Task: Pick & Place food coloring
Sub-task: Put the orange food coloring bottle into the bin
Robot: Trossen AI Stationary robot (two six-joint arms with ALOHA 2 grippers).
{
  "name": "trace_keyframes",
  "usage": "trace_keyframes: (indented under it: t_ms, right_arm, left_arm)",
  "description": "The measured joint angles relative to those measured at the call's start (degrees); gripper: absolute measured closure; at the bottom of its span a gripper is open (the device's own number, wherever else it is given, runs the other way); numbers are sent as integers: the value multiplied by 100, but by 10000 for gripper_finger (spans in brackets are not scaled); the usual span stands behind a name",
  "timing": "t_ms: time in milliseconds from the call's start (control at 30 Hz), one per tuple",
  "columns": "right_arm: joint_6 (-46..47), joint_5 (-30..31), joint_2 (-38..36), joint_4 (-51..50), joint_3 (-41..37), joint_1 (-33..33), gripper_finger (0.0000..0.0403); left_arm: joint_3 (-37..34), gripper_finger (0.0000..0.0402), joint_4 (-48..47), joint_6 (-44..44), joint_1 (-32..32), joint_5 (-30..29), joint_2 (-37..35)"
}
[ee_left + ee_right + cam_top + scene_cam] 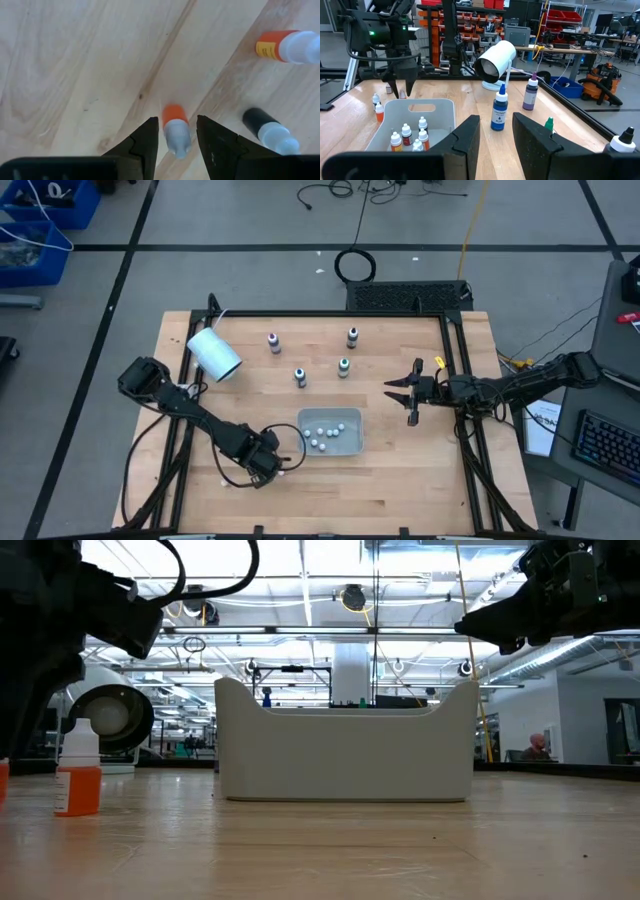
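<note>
Left end effector (177,137) astride orange bottle (176,130)

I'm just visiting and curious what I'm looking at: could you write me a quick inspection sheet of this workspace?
Surface: wooden table.
Job's things: four food coloring bottles upright mid-table; more in the white tray.
Clutter: white lamp.
Grippers: left gripper, fingers apart over an orange bottle; right gripper open, empty.
Cables: black coil on floor.
Surroundings: blue bins, keyboard.
</note>
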Motion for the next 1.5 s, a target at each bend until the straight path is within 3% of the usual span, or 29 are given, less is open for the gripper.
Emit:
trace_keyframes:
  t_ms: [700,1033,1500]
  right_arm:
    - [0,0,0,-5,0,0,298]
    - [0,0,1,-7,0,0,298]
    - [0,0,0,-5,0,0,298]
  left_arm:
    - [-2,267,-12,113,-4,54,-2]
    - [-4,345,-8,155,-4,109,-12]
    - [62,347,-119,507,54,80,-6]
